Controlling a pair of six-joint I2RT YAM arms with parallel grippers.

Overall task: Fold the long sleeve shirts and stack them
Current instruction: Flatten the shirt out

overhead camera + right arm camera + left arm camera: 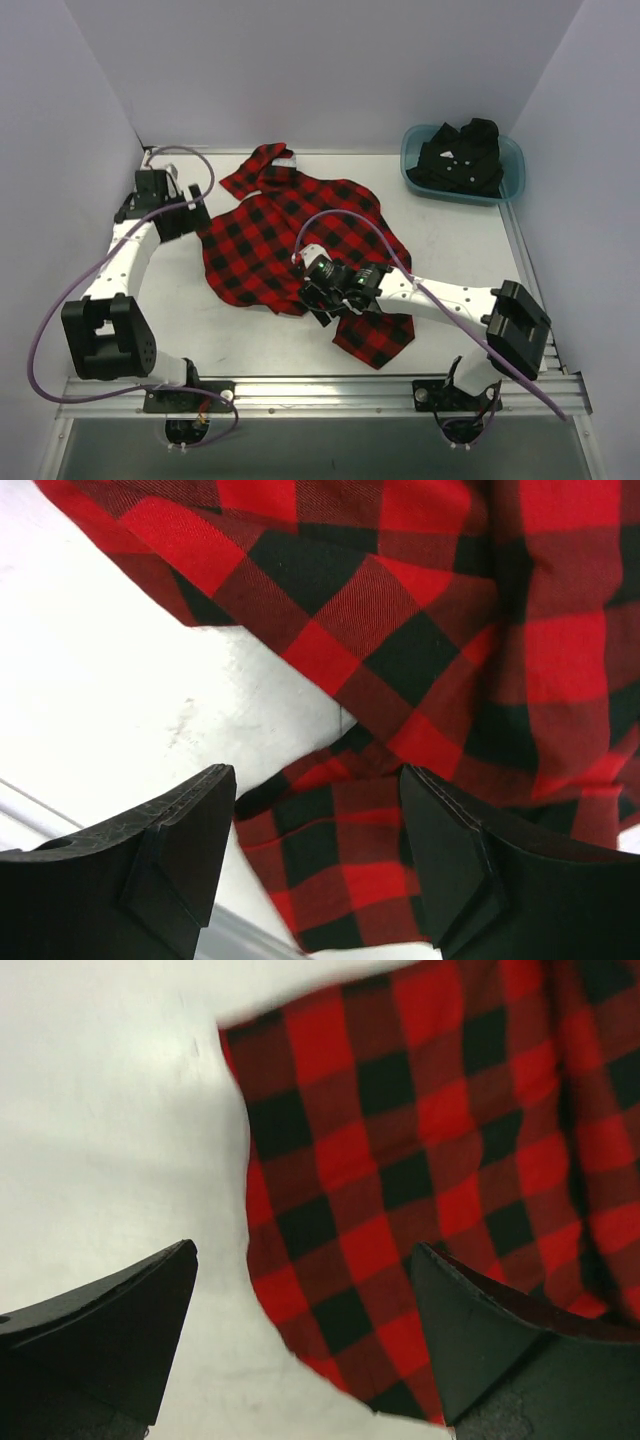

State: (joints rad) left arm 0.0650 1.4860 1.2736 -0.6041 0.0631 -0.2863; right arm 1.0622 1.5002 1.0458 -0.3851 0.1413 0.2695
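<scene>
Teal tub (512, 176), black shirt (460, 158) apparently crumpled inside; flannel (262, 245) outside

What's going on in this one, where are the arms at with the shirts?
Two robot arms are working on a red-and-black checked shirt that lies crumpled on the table. The left gripper hangs open over the shirt's left edge, and the right gripper is open above its near edge. Neither holds any cloth. A black shirt sits bunched in the teal tub at the far right; nothing is folded or stacked yet.
</scene>
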